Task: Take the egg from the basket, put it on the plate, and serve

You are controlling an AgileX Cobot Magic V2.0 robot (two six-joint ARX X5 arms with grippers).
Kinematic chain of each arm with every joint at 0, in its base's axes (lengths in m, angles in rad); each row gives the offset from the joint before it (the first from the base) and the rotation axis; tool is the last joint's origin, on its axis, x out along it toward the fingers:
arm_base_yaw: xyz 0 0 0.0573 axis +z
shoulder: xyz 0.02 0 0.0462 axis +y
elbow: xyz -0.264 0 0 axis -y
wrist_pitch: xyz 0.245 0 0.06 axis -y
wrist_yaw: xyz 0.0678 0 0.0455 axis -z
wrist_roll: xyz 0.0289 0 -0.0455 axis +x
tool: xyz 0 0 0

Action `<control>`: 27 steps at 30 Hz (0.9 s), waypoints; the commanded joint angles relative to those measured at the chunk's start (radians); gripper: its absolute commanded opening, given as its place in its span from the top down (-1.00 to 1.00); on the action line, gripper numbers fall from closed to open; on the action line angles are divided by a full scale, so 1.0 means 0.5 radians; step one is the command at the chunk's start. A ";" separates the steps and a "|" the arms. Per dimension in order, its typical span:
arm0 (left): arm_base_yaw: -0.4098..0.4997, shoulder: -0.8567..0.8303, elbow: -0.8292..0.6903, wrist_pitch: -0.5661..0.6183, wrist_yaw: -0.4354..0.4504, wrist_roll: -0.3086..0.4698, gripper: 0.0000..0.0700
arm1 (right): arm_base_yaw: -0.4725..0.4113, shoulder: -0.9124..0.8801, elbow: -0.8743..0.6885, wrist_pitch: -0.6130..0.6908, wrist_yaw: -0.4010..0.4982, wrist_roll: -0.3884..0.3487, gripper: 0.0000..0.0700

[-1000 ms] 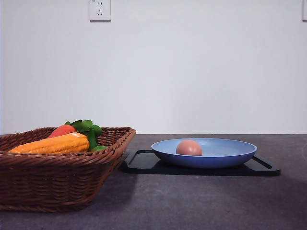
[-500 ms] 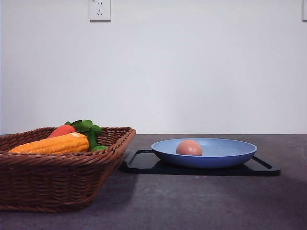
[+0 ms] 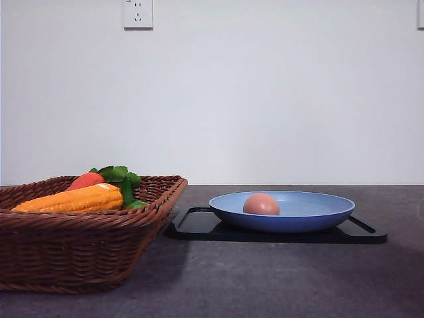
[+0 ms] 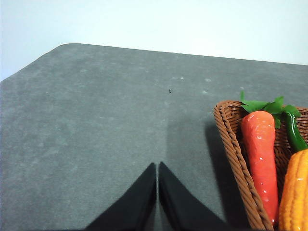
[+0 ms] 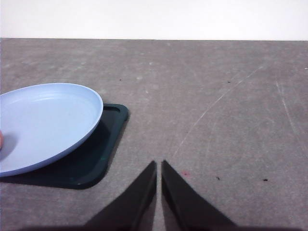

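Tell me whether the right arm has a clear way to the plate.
Probably yes: the right end effector, shut and empty, points over bare table beside the plate on its black tray, nothing between.

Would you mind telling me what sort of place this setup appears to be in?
Probably an indoor test bench staged as a kitchen or dining scene: a dark grey table against a bare white wall with a socket, bearing a wicker basket of toy-like vegetables and an egg on a blue plate.

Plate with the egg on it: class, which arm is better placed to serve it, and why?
Probably the right. Its gripper, fingers shut, hangs beside the plate and black tray; the left gripper is beyond the basket, away from the egg.
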 commanded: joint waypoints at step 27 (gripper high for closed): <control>0.001 -0.003 -0.056 0.000 0.001 0.000 1.00 | -0.001 -0.002 -0.012 0.014 0.003 0.019 1.00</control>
